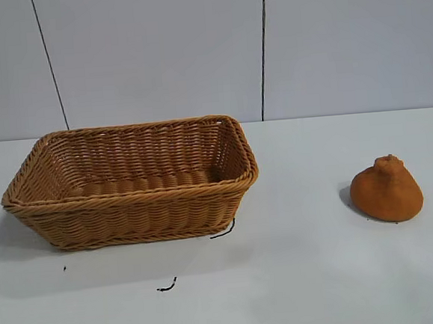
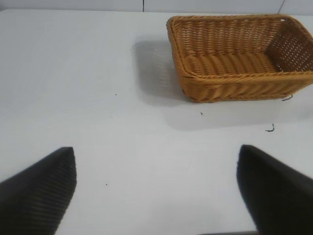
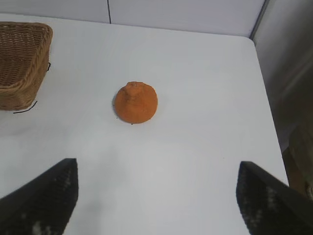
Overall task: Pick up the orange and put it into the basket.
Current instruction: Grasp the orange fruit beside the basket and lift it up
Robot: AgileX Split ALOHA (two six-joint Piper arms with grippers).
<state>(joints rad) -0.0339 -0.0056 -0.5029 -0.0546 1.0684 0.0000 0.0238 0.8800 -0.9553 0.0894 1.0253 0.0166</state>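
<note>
The orange (image 1: pixel 387 189), dull orange-brown with a knobbed neck, lies on the white table at the right; it also shows in the right wrist view (image 3: pixel 136 102). The tan wicker basket (image 1: pixel 133 201) stands at the left and is empty; it shows in the left wrist view (image 2: pixel 234 78) and partly in the right wrist view (image 3: pixel 19 63). My right gripper (image 3: pixel 156 169) is open and empty, well short of the orange. My left gripper (image 2: pixel 156 156) is open and empty, some way from the basket. Neither gripper shows in the exterior view.
The white table (image 1: pixel 300 275) has small black thread scraps (image 1: pixel 166 287) in front of the basket. The table's edge and a wall corner (image 3: pixel 264 44) lie beyond the orange in the right wrist view. A grey panelled wall stands behind.
</note>
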